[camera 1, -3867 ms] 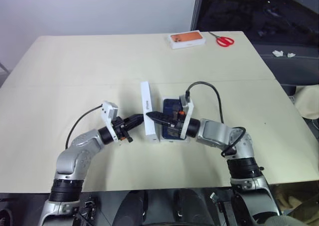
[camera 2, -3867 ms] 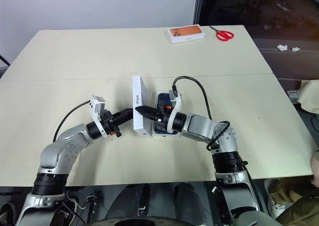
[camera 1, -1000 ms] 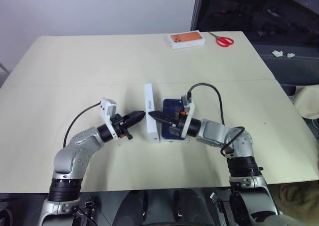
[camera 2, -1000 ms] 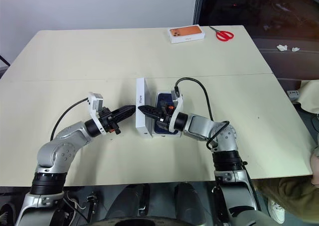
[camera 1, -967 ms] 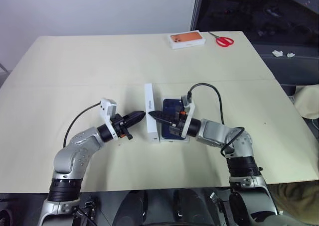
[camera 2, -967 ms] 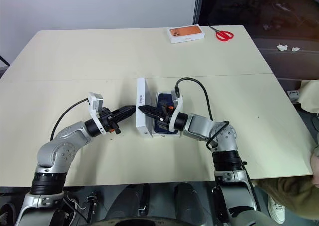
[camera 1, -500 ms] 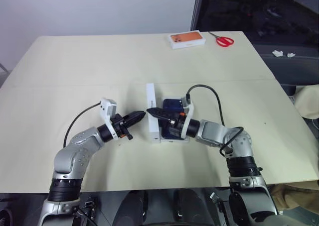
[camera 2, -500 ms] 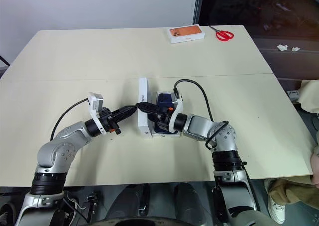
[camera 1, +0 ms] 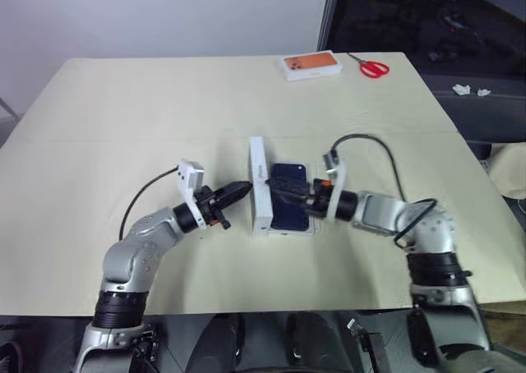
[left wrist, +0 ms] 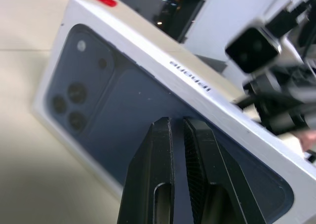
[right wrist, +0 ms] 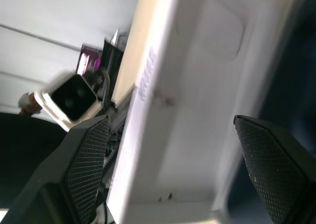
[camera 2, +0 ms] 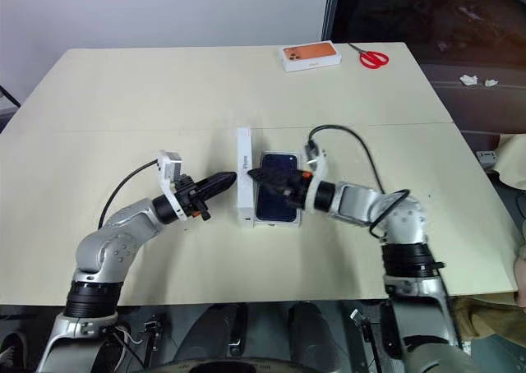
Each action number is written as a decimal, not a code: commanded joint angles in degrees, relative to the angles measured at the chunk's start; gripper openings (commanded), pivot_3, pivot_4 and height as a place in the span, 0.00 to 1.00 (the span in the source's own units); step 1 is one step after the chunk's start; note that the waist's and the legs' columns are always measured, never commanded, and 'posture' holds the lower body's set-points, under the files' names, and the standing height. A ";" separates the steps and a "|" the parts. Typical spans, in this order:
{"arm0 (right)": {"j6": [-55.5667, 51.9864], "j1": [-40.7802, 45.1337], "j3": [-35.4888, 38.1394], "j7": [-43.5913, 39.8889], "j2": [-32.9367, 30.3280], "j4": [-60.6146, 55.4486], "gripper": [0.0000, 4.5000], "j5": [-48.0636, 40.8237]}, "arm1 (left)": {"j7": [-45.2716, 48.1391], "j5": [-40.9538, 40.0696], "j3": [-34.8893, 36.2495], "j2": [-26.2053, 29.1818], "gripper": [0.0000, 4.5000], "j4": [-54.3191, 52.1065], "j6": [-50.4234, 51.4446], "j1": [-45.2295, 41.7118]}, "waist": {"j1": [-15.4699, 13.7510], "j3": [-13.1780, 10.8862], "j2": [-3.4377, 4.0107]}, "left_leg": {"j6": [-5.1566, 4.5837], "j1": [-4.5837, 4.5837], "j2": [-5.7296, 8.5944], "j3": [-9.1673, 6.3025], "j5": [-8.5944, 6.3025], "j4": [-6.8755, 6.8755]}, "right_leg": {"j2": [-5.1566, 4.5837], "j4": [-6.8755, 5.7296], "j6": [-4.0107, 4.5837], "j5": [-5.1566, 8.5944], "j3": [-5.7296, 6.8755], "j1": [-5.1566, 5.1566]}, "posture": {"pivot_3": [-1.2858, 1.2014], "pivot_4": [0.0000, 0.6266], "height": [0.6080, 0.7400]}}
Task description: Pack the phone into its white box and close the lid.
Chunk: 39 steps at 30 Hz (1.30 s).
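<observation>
The right gripper (camera 2: 269, 180) has just been opened and drawn back toward the robot's right; a second ago its fingers were pinched together at the lid (camera 1: 260, 186), and now they are spread wide over the phone (camera 1: 289, 208), with nothing held between them. In the right wrist view the two pads (right wrist: 83, 161) stand far apart, with the plain white inside of the lid between them. The left gripper (camera 1: 238, 192) is seen clenched, its tips pressed against the printed outer face of the lid — in the left wrist view the closed fingers (left wrist: 170, 155) rest on the dark blue phone picture. Nothing is grasped by it; the lid is only propped.

From this it is judged that support of the lid has been passed to the left arm alone, and that the lid is about to be tipped over rather than lifted.

The white box (camera 1: 309, 229) lies on the table (camera 1: 148, 110) near its middle, and the phone is already laid flat inside it, so the packing step appears done. The lid stands on its long edge just beside the box, on the robot's left of it, open side toward the phone — not yet closed. A smaller box with an orange top (camera 1: 311, 64) and red scissors (camera 1: 375, 66) are left at the far edge, well apart.
</observation>
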State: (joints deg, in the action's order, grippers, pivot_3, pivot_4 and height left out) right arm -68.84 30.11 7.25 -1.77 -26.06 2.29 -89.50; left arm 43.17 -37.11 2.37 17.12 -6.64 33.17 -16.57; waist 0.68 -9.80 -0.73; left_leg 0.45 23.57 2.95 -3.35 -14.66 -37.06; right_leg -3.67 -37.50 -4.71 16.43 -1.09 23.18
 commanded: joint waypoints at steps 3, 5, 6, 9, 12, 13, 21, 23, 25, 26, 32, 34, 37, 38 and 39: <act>0.29 1.59 1.63 -11.11 -7.39 -4.00 0.93 7.31 | 0.39 1.23 -1.85 -2.54 0.11 2.42 -2.09 -3.72 | 0.08 -0.01 -0.02 | 0.00 0.01 -0.01 -0.01 0.00 0.01 | 0.02 0.01 0.00 0.00 0.01 0.00 | 0.52 0.24 1.00; 4.69 0.79 -1.05 -17.02 -11.26 -4.26 0.93 16.43 | 0.82 1.43 -2.44 -3.32 0.11 3.66 -2.23 -4.48 | 0.09 -0.01 -0.01 | 0.00 0.01 -0.01 0.01 0.00 0.00 | 0.04 0.02 -0.01 0.00 0.00 -0.01 | 0.52 0.24 1.00; 6.62 0.68 -1.51 -18.98 -12.34 -3.13 0.93 19.97 | 1.23 1.77 -2.92 -3.69 0.11 4.47 -2.49 -4.72 | 0.02 -0.01 -0.01 | 0.00 0.01 -0.01 0.00 0.00 -0.01 | 0.04 0.01 -0.01 0.00 0.01 -0.01 | 0.52 0.24 1.00; 11.89 1.16 -3.51 -23.53 -13.76 -0.79 0.93 28.74 | 2.13 3.06 -4.07 -4.99 0.11 7.44 -3.66 -5.47 | 0.01 -0.01 -0.02 | 0.00 0.00 0.00 0.01 0.00 -0.03 | 0.06 0.02 -0.02 0.00 0.02 -0.03 | 0.52 0.24 1.00; 13.32 1.06 -4.38 -26.71 -13.11 -1.12 0.88 32.94 | 2.44 4.00 -4.44 -6.16 0.11 9.49 -5.10 -6.21 | 0.07 -0.02 -0.03 | 0.00 0.00 0.00 0.01 0.00 -0.02 | 0.06 0.01 -0.02 0.00 0.02 -0.01 | 0.52 0.24 1.00; 13.36 0.99 -4.57 -27.40 -12.73 -1.42 0.82 33.83 | 2.52 4.28 -4.46 -6.29 0.11 9.59 -5.40 -6.32 | 0.03 -0.02 -0.03 | 0.00 0.00 0.00 0.00 0.00 -0.01 | 0.07 0.01 -0.02 0.00 0.02 0.00 | 0.52 0.24 1.00; 19.84 -1.11 -11.21 -32.40 -12.27 -7.04 0.01 46.81 | 1.89 2.83 -0.81 -1.68 0.11 4.38 -2.91 -4.61 | 0.03 -0.03 -0.04 | 0.01 0.00 -0.01 -0.02 0.00 -0.02 | 0.04 0.01 -0.02 0.00 0.01 0.00 | 0.52 0.24 1.00; 22.67 -1.23 -13.34 -33.23 -12.08 -8.42 0.01 50.81 | 1.98 2.55 0.41 0.39 0.11 3.43 -2.21 -3.04 | 0.06 -0.03 -0.03 | 0.01 0.00 -0.01 -0.03 0.00 -0.01 | 0.04 0.01 -0.02 0.00 0.00 0.01 | 0.52 0.24 1.00; 25.27 -1.14 -14.92 -33.86 -11.85 -9.06 0.01 54.40 | 2.05 2.47 1.31 1.68 0.11 3.17 -1.84 -1.84 | 0.07 -0.03 -0.03 | 0.02 0.00 -0.01 -0.03 0.00 -0.01 | 0.04 0.01 -0.02 0.00 0.00 0.01 | 0.52 0.24 1.00; 26.37 -0.93 -15.60 -33.97 -11.62 -8.79 0.01 56.13 | 1.79 3.23 1.23 2.17 0.11 3.83 -2.07 -1.34 | -0.01 -0.03 -0.03 | 0.02 -0.01 -0.01 -0.03 0.00 -0.01 | 0.04 0.01 -0.02 0.00 0.00 0.02 | 0.52 0.24 1.00; 31.01 -0.18 -18.50 -36.56 -10.55 -7.75 0.01 63.57 | -0.96 8.67 -1.24 0.50 0.11 9.08 -5.35 -1.14 | -0.34 -0.04 -0.04 | 0.03 -0.01 0.07 -0.05 0.00 -0.04 | -0.04 0.02 -0.02 0.00 0.02 -0.02 | 0.52 0.24 1.00; 31.19 0.08 -18.77 -37.33 -10.41 -7.97 0.01 64.93 | -1.30 9.50 -3.08 -1.86 0.11 10.34 -5.39 -2.39 | -0.49 -0.04 -0.05 | 0.03 -0.01 0.10 -0.05 0.00 -0.03 | -0.08 0.03 -0.02 0.00 0.01 -0.02 | 0.52 0.24 1.00; 31.48 0.23 -18.82 -38.30 -10.33 -7.95 0.01 66.79 | -1.11 10.44 -4.45 -3.72 0.11 12.06 -5.23 -3.78 | -0.83 -0.04 -0.06 | 0.03 0.00 0.12 -0.05 0.01 -0.06 | -0.10 0.03 -0.03 -0.01 0.01 -0.03 | 0.52 0.24 1.00; 31.65 0.19 -18.81 -38.61 -10.38 -8.10 0.01 67.42 | -1.01 10.93 -4.83 -4.52 0.11 13.53 -5.64 -4.70 | -0.88 -0.04 -0.05 | 0.05 -0.02 0.11 -0.06 0.01 -0.06 | -0.09 0.03 -0.04 -0.02 0.02 -0.03 | 0.52 0.24 1.00; 31.76 0.19 -18.76 -38.87 -10.32 -8.17 0.01 67.94 | -0.90 11.30 -5.03 -5.07 0.11 14.67 -6.00 -5.40 | -0.97 -0.04 -0.05 | 0.06 -0.03 0.11 -0.07 0.02 -0.05 | -0.07 0.02 -0.04 -0.02 0.02 -0.02 | 0.52 0.24 1.00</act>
State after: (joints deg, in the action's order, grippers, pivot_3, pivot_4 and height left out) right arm -38.39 28.95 -11.86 -39.48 -36.87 -4.25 -21.95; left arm 41.54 -26.09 -0.99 13.19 7.70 28.21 -20.45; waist -0.29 -9.84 -0.78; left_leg 0.51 23.54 3.05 -3.44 -14.63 -37.11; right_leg -3.73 -37.49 -4.75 16.40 -1.06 23.16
